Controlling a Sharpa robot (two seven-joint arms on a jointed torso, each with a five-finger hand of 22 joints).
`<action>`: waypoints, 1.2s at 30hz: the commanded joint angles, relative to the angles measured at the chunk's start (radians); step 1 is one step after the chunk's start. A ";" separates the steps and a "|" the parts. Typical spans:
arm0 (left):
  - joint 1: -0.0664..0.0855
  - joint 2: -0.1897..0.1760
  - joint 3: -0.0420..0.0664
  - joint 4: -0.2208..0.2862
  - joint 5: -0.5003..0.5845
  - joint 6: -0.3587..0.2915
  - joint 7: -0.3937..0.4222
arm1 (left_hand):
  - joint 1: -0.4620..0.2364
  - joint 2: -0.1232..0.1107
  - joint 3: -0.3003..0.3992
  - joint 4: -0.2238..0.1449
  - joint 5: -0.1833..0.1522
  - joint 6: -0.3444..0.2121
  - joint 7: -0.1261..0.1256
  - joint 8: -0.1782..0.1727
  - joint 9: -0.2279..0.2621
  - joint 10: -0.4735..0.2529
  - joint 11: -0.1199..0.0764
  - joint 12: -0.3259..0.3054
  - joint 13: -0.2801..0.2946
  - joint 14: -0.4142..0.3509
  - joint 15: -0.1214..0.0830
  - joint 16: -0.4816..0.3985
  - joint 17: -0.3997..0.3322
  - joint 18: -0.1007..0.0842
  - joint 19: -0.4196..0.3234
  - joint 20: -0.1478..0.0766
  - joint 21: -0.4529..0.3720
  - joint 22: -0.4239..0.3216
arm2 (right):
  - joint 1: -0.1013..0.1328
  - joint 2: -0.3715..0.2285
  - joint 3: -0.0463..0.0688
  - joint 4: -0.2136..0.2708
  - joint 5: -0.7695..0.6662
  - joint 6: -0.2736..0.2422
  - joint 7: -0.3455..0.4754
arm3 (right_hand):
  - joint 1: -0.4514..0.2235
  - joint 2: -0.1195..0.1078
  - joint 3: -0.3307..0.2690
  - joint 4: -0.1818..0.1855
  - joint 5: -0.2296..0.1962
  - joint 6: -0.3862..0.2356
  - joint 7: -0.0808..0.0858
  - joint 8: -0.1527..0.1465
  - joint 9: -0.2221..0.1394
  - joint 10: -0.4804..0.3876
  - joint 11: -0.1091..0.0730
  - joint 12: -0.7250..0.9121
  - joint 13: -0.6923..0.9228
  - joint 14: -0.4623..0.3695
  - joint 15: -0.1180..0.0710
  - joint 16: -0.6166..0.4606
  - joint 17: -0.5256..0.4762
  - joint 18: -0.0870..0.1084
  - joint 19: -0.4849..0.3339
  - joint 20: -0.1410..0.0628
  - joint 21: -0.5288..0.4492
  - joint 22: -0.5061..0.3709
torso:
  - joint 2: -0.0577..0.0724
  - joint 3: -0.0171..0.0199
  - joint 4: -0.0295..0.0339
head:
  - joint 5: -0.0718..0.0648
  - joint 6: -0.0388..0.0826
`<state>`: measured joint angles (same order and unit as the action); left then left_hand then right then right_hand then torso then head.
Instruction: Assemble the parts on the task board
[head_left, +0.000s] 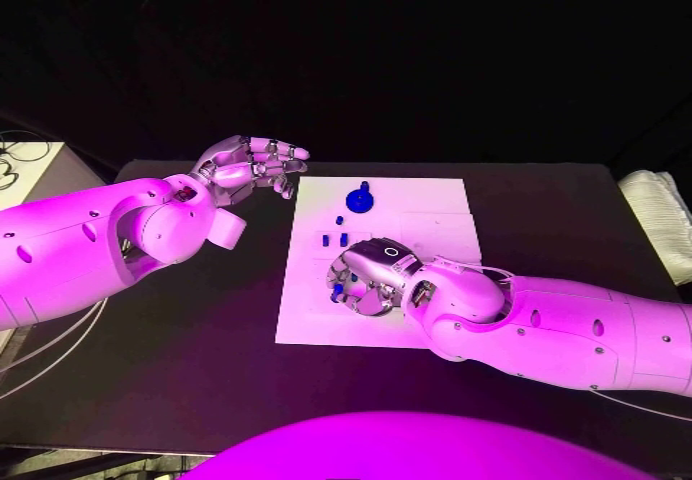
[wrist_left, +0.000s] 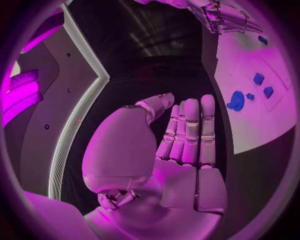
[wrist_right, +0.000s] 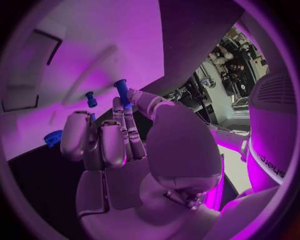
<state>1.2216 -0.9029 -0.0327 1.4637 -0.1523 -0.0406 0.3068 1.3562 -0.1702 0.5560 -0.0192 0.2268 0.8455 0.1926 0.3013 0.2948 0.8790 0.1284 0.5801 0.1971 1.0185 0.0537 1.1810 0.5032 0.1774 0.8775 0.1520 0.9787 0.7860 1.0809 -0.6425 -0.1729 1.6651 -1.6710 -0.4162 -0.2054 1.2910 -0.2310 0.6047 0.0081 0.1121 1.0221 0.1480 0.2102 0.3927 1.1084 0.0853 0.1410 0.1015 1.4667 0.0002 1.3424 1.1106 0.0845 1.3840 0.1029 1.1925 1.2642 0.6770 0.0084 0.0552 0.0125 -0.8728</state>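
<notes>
The white task board (head_left: 433, 215) lies mid-table. On its far end sits a round blue part (head_left: 361, 198), with small blue pieces (head_left: 336, 240) a little nearer; these show again as the round part (wrist_left: 236, 100) and the square pieces (wrist_left: 258, 78). My right hand (head_left: 369, 281) hangs low over the board's near left area and pinches a blue peg (wrist_right: 122, 92) between thumb and fingertips. A second short blue peg (wrist_right: 91, 99) stands on the board just beyond it. My left hand (head_left: 253, 166) is raised off the board's far left corner, fingers straight, holding nothing.
A white ribbed object (head_left: 656, 220) lies at the table's right edge. Cables (head_left: 20, 158) hang beyond the table's far left corner. The black table (head_left: 202, 330) extends bare to the left of the board.
</notes>
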 joint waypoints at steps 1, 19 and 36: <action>0.000 0.001 0.001 0.002 -0.001 0.013 0.003 | 0.004 0.003 -0.007 0.001 0.005 -0.010 0.000 0.005 0.001 -0.013 0.000 0.004 -0.001 0.002 0.002 -0.005 -0.002 0.007 0.008 0.000 -0.006 -0.002 | -0.002 -0.002 -0.001 -0.002 0.028 -0.023 0.033 | 0.001 -0.027 -0.022 0.002 0.000 -0.018 0.001 -0.012 -0.005 -0.031 0.010 -0.010 -0.008 0.005 0.010 -0.021 -0.034 0.015 -0.026 0.006 -0.051 -0.038 | -0.001 0.0003 -0.0005 | -0.003 0.000; 0.000 0.001 0.001 0.001 -0.001 0.020 -0.006 | 0.005 0.003 -0.007 0.001 0.005 -0.013 0.000 0.004 0.000 -0.017 0.001 0.002 -0.002 0.002 0.002 -0.005 -0.002 0.008 0.008 0.000 -0.007 -0.003 | -0.003 -0.026 -0.001 0.013 0.061 -0.148 0.055 | 0.124 0.026 -0.319 0.058 0.031 -0.103 -0.008 -0.080 -0.033 -0.215 0.037 0.067 -0.030 -0.063 0.034 -0.083 -0.167 0.050 -0.105 0.030 -0.263 -0.181 | 0.001 0.0017 0.0003 | -0.009 0.000; 0.000 -0.002 0.001 0.000 -0.001 0.016 0.001 | 0.005 0.003 -0.007 0.001 0.005 -0.014 0.001 0.004 0.000 -0.020 0.001 0.002 -0.002 0.002 0.003 -0.006 -0.002 0.007 0.009 0.000 -0.007 -0.003 | 0.094 -0.304 0.016 0.149 0.444 -0.100 0.058 | 0.120 0.016 -0.324 0.203 0.042 -0.039 -0.004 -0.058 -0.039 0.132 -0.026 0.275 0.036 0.019 -0.016 0.022 0.002 0.001 0.035 -0.012 -0.015 0.014 | -0.004 -0.0011 -0.0068 | -0.051 0.015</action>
<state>1.2216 -0.9051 -0.0327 1.4619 -0.1523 -0.0375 0.2975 1.3562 -0.1702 0.5560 -0.0192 0.2268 0.8381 0.1926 0.3013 0.2948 0.8647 0.1287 0.5801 0.1960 1.0185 0.0537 1.1810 0.5022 0.1774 0.8775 0.1520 0.9747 0.7837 1.1736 -0.9431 -0.1562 1.8059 -1.3695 -0.5604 -0.1429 1.4169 -0.2177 0.2796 0.2087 0.1582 0.9785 0.1438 0.1513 0.3527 1.2102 0.0812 0.4200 0.1419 1.4663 -0.0150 1.3585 1.1013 0.0996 1.4168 0.0894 1.1704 1.2731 0.6751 0.0087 0.0507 -0.0282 -0.8632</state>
